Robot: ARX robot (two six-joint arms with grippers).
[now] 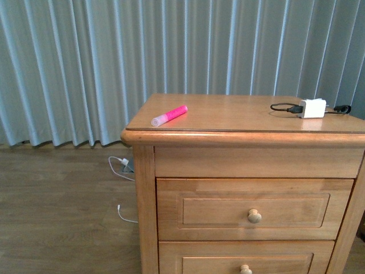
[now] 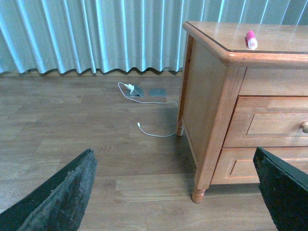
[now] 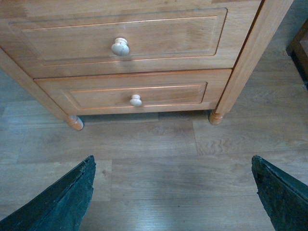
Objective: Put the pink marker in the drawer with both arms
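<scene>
**A:** Where did the pink marker (image 1: 169, 115) lie?

**B:** Flat on the nightstand (image 1: 228, 120), on its smooth honey-coloured top near the front left corner. It was a short, thick cylinder set slantwise, with its pale translucent cap toward the rounded front edge.

**A:** And the drawer (image 1: 255, 208)?

**B:** It was shut, flush with the frame. The front had a recessed rectangular panel and one round wooden knob (image 1: 254, 216). The lower drawer (image 1: 245, 260) matched it (same panel, same sort of knob).

**A:** What were the jaws doing?

**B:** The left jaws were spread wide and pinched nothing. Their matte black, rough-surfaced tips framed the plank floor (image 2: 72, 125) beside the nightstand's side. The right jaws were spread just as wide and also empty, low before the two drawer fronts.

**A:** Anything else up top?

**B:** A boxy white charger block (image 1: 312, 108) with a looping black cable (image 1: 282, 107) sat near the right rear, well apart from the marker. Pale pleated curtains (image 1: 85, 68) hung behind, and a thin white cable (image 2: 154, 134) curled on the floor.
</scene>
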